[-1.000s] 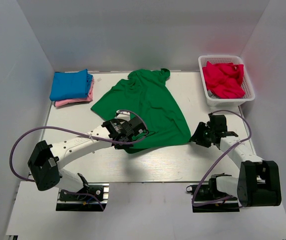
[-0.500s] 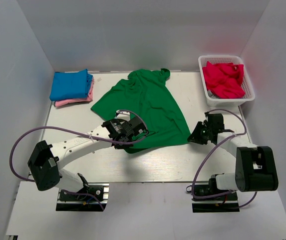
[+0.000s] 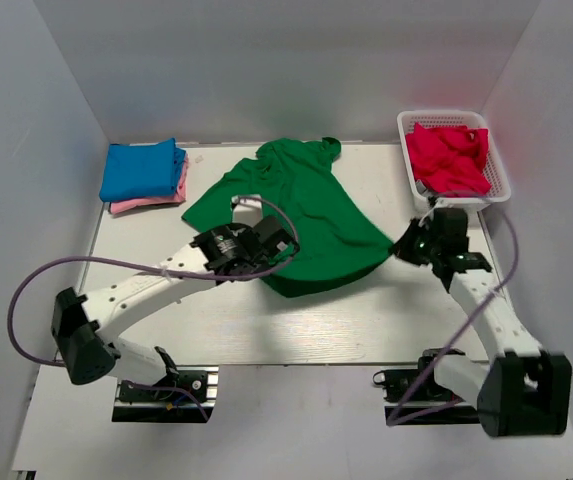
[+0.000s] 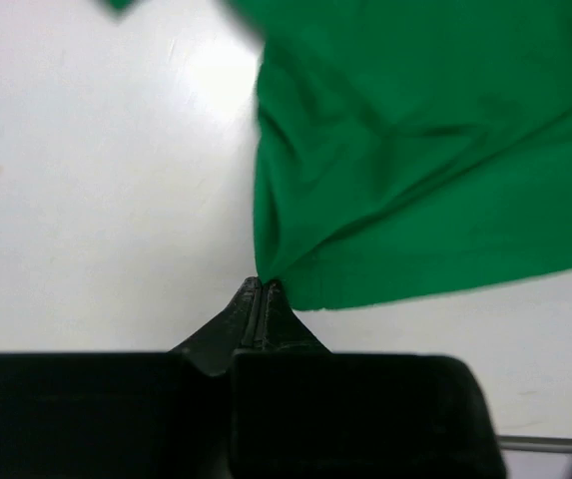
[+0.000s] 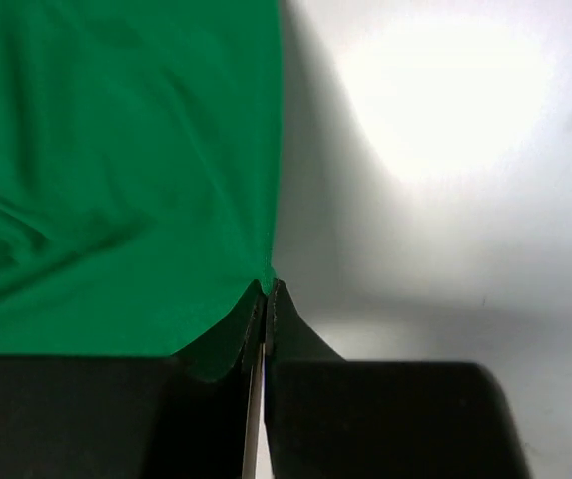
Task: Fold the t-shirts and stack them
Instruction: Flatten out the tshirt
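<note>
A large dark green t-shirt lies spread in the middle of the table, its near hem lifted at both corners. My left gripper is shut on the hem's left corner; in the left wrist view its tips pinch the green cloth. My right gripper is shut on the right corner, the green cloth hanging from its tips. A folded blue t-shirt lies on a folded pink one at the back left. A red t-shirt sits crumpled in the basket.
The white lattice basket stands at the back right against the wall. White walls close the table on three sides. Purple cables loop from both arms over the near part of the table.
The right gripper has closed on the hem's right corner and risen toward the back. The left gripper has lifted its corner too. The near hem has come up and drawn back.
</note>
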`<state>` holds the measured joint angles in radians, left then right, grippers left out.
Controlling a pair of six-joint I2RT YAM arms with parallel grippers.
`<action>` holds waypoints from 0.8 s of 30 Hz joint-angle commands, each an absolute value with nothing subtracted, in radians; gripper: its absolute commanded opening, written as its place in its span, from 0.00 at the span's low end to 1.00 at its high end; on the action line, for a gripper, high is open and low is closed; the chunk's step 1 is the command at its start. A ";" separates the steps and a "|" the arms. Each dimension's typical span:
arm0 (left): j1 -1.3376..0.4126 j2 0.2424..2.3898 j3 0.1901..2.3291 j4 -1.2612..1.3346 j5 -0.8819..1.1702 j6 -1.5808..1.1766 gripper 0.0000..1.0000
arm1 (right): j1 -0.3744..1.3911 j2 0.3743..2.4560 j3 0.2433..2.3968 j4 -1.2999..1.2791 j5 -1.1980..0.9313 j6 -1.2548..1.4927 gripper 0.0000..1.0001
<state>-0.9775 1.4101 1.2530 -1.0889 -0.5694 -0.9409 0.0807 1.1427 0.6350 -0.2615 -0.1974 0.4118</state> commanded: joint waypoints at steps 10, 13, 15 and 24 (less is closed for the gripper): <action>-0.986 1.144 1.620 -0.738 -0.676 -0.509 0.00 | 0.078 0.857 1.227 -0.371 -0.005 0.357 0.00; -0.986 1.118 1.751 -0.738 -0.686 -0.416 0.00 | 0.078 0.882 1.382 -0.409 0.118 0.333 0.00; -0.986 1.108 1.811 -0.738 -0.639 -0.374 0.00 | 0.078 0.896 1.491 -0.431 0.158 0.321 0.00; -0.968 1.157 2.291 -0.841 -0.387 -0.275 0.00 | 0.080 0.980 2.069 -0.561 0.119 0.230 0.00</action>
<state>-0.9794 1.1759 2.1708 -0.7982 -0.4812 -0.3328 0.0811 0.9924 1.9118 -0.5167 0.0708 0.3031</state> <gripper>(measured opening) 0.028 0.013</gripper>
